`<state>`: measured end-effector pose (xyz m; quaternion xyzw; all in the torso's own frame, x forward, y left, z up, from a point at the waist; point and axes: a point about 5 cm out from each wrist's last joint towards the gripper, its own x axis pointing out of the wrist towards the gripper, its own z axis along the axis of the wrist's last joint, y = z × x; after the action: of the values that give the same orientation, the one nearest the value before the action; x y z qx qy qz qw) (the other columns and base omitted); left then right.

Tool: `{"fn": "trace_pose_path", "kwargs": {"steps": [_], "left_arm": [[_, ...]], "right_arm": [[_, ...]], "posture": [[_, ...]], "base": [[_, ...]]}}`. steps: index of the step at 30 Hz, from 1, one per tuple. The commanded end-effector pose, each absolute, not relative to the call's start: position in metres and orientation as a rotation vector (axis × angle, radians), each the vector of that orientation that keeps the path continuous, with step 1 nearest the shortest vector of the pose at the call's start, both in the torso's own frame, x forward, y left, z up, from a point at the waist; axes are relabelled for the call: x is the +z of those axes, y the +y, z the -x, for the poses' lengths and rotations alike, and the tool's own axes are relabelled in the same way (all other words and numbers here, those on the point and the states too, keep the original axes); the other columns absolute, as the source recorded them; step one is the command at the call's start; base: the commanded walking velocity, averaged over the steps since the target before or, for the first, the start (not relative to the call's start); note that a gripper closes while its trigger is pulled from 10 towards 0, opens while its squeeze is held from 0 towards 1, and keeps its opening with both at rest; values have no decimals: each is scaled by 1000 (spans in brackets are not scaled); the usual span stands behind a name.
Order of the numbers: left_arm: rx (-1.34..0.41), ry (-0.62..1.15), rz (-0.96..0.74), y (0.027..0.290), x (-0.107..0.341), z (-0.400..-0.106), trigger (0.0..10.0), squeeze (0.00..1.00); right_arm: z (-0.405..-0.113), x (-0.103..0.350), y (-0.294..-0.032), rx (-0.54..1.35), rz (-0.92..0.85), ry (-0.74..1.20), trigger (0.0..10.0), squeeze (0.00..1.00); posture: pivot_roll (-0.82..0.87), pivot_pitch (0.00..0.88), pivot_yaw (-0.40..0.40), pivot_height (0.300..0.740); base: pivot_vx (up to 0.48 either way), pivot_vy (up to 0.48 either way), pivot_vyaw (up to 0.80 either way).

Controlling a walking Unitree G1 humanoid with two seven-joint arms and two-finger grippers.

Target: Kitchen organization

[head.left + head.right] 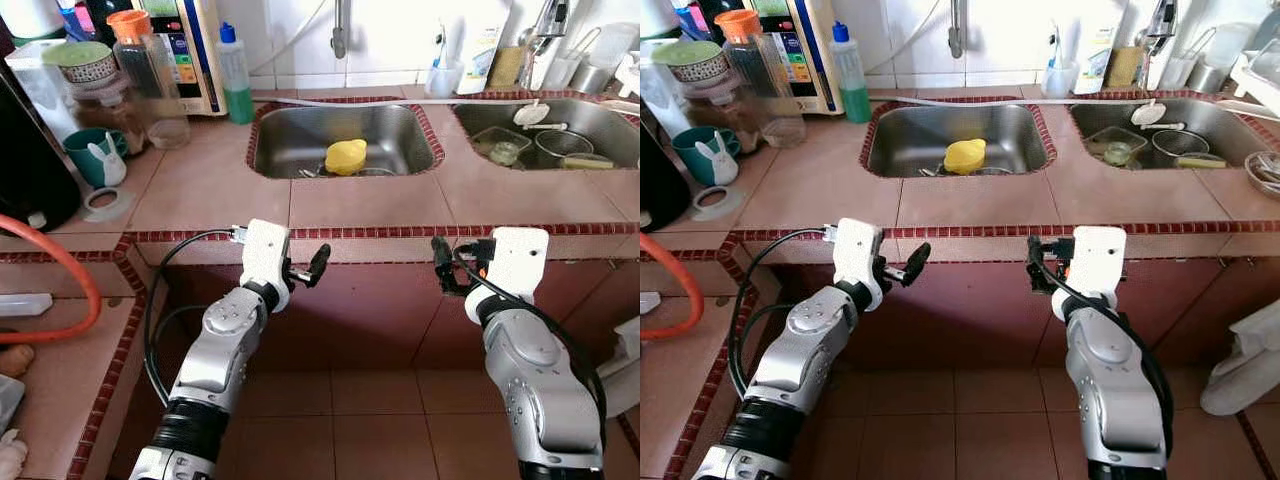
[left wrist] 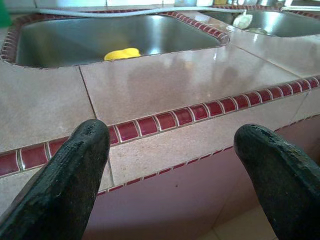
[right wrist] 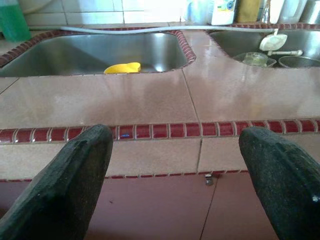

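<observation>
Sponge [image 1: 346, 156] in sink [image 1: 290, 150]; bottle [image 1: 234, 75] beside.

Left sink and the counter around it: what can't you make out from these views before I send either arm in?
- Yellow object in the left sink: too small to identify; what lies under it is hidden.
- Right sink: cut off by the left eye view's edge; the dishes inside blur together.
- Bottle label: too small to read.
- Orange hose: both ends leave the frame.
- Left gripper and right gripper: open, short of the counter edge.
</observation>
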<state>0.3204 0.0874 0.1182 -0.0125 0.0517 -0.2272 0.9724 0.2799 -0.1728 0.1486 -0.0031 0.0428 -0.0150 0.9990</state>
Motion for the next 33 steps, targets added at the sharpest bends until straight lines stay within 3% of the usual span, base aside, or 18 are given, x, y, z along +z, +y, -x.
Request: {"fn": "trace_pose_path", "kwargs": {"steps": [1,21,33], "left_arm": [[-475,121,7,88,112,-318,10000,0],[-623,263,-136,90,67,-300,10000,0],[-598,425,-237,113,20,-288,10000,0]], "right_arm": [[-278,145,-171,-26,12,95,10000,0],[-271,124,-170,-36,7,155,10000,0],[-251,72,-189,-112,22,326,10000,0]], "posture": [[67,0,35,740],[69,0,43,740],[61,0,49,740]], "base": [[0,0,-738],[0,0,-732],[0,0,-724]]}}
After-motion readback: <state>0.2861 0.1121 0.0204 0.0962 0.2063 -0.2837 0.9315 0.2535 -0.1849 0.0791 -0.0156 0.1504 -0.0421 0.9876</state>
